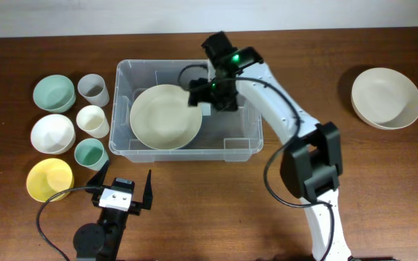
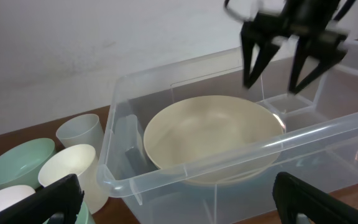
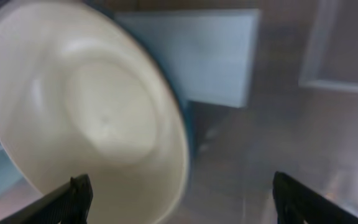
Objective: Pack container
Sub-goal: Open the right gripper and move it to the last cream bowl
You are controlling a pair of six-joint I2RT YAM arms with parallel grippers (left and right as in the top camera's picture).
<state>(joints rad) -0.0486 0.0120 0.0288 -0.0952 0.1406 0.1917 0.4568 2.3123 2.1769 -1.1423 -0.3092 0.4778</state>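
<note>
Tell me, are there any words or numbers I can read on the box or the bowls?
None: no words or numbers can be read in any view.
The label on the base of the container is too blurred to show any print.
The cream bowl inside has no writing.

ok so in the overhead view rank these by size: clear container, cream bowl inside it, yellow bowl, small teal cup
1. clear container
2. cream bowl
3. yellow bowl
4. small teal cup
All sit near table level, so nearness to the camera hardly skews this order.
</note>
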